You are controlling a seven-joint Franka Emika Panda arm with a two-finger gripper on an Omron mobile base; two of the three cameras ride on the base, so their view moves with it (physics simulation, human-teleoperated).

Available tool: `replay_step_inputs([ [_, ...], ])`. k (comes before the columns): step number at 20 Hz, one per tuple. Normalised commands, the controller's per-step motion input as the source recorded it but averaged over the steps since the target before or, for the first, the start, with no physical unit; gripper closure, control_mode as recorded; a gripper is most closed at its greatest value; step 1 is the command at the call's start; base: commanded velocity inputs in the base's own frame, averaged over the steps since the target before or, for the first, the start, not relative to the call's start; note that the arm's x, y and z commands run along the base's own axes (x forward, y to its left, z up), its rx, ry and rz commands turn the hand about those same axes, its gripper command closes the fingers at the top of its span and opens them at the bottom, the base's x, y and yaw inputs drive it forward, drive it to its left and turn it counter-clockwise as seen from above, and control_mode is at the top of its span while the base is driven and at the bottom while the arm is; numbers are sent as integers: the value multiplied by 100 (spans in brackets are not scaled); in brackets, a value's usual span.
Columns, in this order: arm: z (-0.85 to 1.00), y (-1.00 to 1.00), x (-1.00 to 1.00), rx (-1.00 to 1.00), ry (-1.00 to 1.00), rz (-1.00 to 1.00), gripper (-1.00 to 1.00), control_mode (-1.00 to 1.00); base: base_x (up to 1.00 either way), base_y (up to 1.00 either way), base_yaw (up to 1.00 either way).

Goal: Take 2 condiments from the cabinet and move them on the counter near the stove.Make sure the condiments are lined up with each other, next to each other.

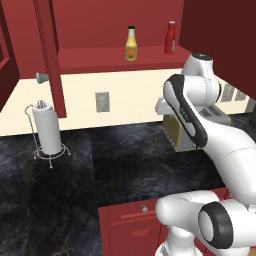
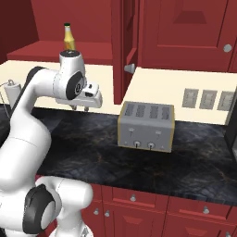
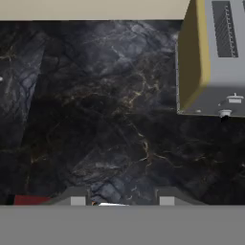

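Note:
Two condiments stand on the red shelf (image 1: 95,59) of the open cabinet: a yellow bottle (image 1: 131,44) (image 2: 69,38) with a dark cap and, to its right, a slim red bottle (image 1: 170,37) with a white cap. My gripper (image 2: 80,109) (image 3: 122,200) hangs well below the shelf, pointing down at the black veined counter (image 1: 125,155) (image 3: 95,119). It is open, with nothing between its fingers. The stove is out of view.
A steel-and-yellow toaster (image 2: 146,126) (image 3: 215,57) sits on the counter just right of my hand. A paper towel holder (image 1: 47,130) stands at the far left. An open cabinet door (image 1: 50,55) (image 2: 119,51) juts out over the counter. Red drawers (image 2: 162,208) run below.

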Motion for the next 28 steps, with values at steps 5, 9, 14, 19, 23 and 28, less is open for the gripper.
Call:
replay_step_inputs([
  [5, 2, 2, 0, 1, -8, 0, -100, -100, 0, 0, 0],
  [9, 37, 7, 6, 10, -28, 1, -100, -100, 0, 0, 0],
  [14, 57, 24, 6, 3, -41, 4, -100, -100, 0, 0, 0],
  [19, 70, 36, 0, -2, -35, 1, -100, -100, 0, 0, 0],
  [23, 80, 21, 0, -2, -24, 0, -100, -100, 0, 0, 0],
  [28, 74, 15, 12, 0, -5, 0, -100, -100, 0, 0, 0],
])
